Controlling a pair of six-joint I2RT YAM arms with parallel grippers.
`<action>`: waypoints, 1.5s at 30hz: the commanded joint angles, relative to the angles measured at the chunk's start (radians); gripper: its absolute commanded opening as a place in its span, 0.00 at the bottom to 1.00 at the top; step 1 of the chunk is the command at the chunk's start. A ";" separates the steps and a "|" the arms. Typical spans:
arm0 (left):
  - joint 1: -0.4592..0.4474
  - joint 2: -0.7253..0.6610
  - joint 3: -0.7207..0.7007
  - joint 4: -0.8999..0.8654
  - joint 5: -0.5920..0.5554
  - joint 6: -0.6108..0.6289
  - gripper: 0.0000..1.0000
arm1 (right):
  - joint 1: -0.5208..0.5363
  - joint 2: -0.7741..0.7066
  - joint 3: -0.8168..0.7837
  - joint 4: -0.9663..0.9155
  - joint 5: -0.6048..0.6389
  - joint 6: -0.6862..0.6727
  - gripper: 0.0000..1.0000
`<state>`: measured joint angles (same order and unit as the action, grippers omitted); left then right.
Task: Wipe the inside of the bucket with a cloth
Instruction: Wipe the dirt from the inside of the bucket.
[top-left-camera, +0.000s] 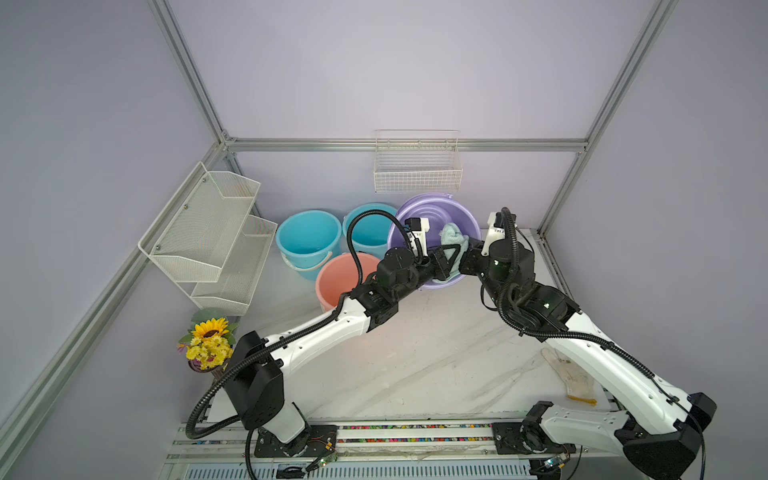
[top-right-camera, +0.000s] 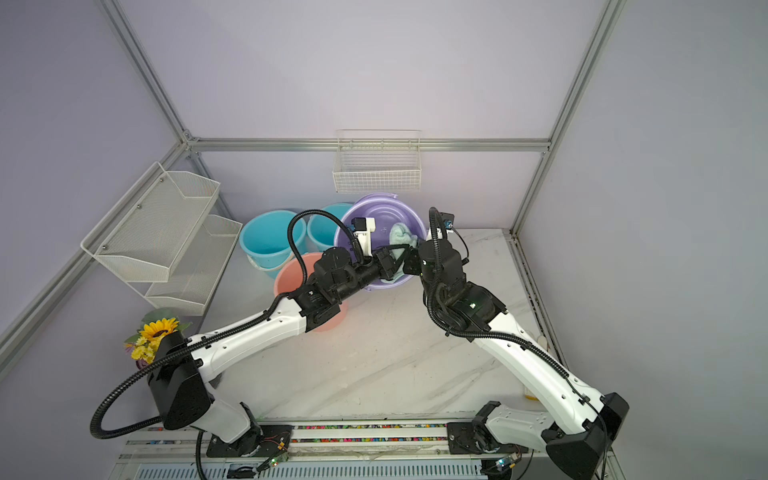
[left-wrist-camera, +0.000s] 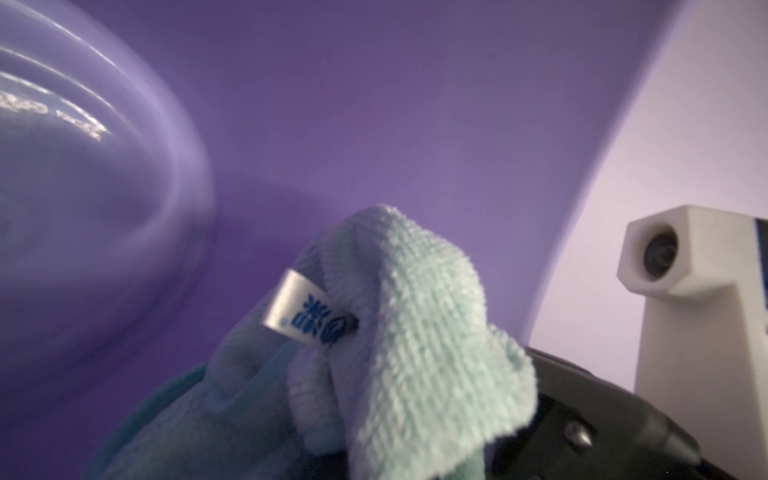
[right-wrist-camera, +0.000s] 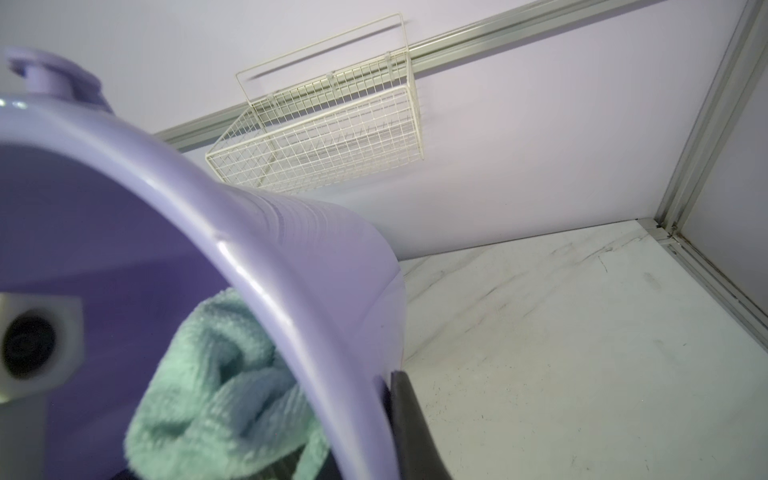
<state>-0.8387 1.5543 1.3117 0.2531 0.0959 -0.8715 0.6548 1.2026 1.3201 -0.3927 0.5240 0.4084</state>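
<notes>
The purple bucket (top-left-camera: 432, 203) (top-right-camera: 384, 207) stands tilted at the back of the table, its mouth facing the arms. My right gripper (top-left-camera: 469, 254) (right-wrist-camera: 374, 399) is shut on its rim (right-wrist-camera: 291, 299); one dark finger (right-wrist-camera: 411, 424) lies against the outer wall, the other is hidden inside. The mint-green cloth (top-left-camera: 453, 237) (top-right-camera: 401, 237) (left-wrist-camera: 415, 332) (right-wrist-camera: 216, 374) is bunched inside the bucket, white tag (left-wrist-camera: 299, 307) showing. My left gripper (top-left-camera: 449, 259) (top-right-camera: 395, 258) reaches into the bucket and is shut on the cloth, which covers its fingertips.
Two blue buckets (top-left-camera: 309, 239) (top-left-camera: 370, 228) and a pink one (top-left-camera: 345, 278) crowd the left of the purple bucket. A wire basket (top-left-camera: 417, 166) hangs on the back wall, a mesh shelf (top-left-camera: 212, 237) on the left wall. Flowers (top-left-camera: 210, 340) stand front left; a white glove (top-left-camera: 575, 378) lies front right.
</notes>
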 joint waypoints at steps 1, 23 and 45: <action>-0.013 -0.076 -0.009 -0.150 0.167 0.015 0.00 | -0.052 0.003 0.060 0.033 -0.035 0.033 0.00; -0.003 -0.030 0.448 -1.309 -0.250 0.488 0.00 | -0.095 0.057 0.178 -0.154 -0.151 0.038 0.00; 0.024 0.046 0.481 -0.571 -0.428 0.542 0.00 | -0.094 0.060 0.082 -0.182 -0.424 0.119 0.00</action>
<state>-0.8268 1.5700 1.7325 -0.4923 -0.3988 -0.3447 0.5564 1.2888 1.4075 -0.6292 0.1825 0.4927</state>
